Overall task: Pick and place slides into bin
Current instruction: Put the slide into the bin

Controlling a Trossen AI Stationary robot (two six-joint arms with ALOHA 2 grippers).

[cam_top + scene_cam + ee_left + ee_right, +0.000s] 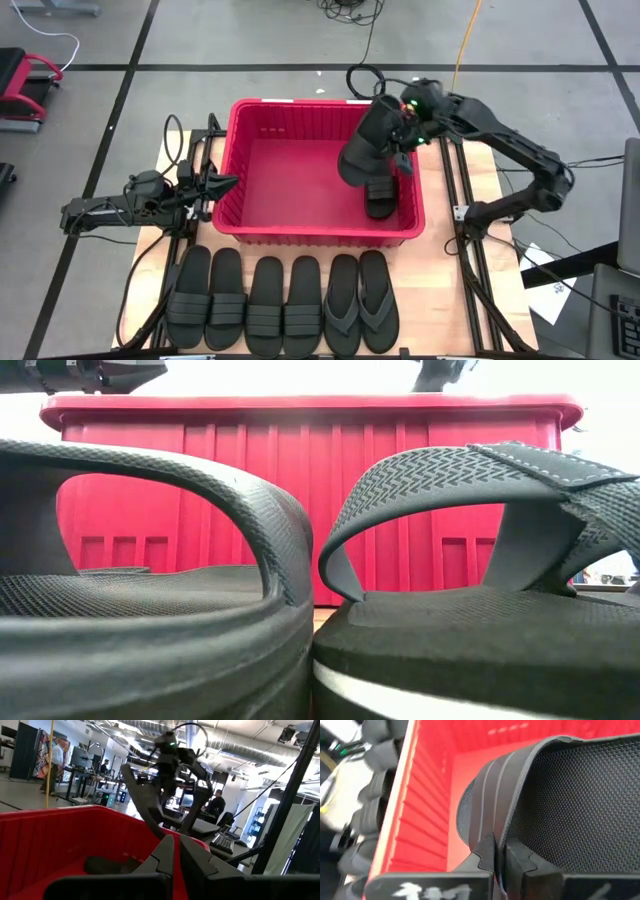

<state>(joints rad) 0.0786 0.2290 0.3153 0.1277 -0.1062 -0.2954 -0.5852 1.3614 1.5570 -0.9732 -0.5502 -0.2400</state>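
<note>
Bin: red bin [250,215] at the desk [490,190] centre, long side running 9 to 3 o'clock; ribbed walls, flared rim.
Right hand: right hand [398,128] over the bin's 1 o'clock corner, fingers pinched narrow on the held slide [365,145]. The right wrist view shows the fingers [520,857] clamped on that slide's edge, ribbed strap and textured footbed hanging over the red interior.
Held slide: tilted, clear of the bin floor, above the 3 o'clock end of the bin.
Slide in bin: one dropped slide [380,195] lies on the bin floor at about 4 o'clock, near the front wall, partly under the held one.
Left hand: left hand [222,184] waits just outside the bin's 9 o'clock wall, tips pointing toward it; fingers closed together, nothing between them. Its wrist view looks over the red rim at the other arm holding the slide up.
Row on desk: six slides [285,300] side by side at 6 o'clock of the bin, touching or nearly so. The four toward 9 o'clock have wide bands; the two flip-flops [362,300] sit at the 3 o'clock end.
Low view: two of the row's straps fill the foreground, the bin's front wall behind them.
Room: people stand at benches far behind, seen from the left wrist.
</note>
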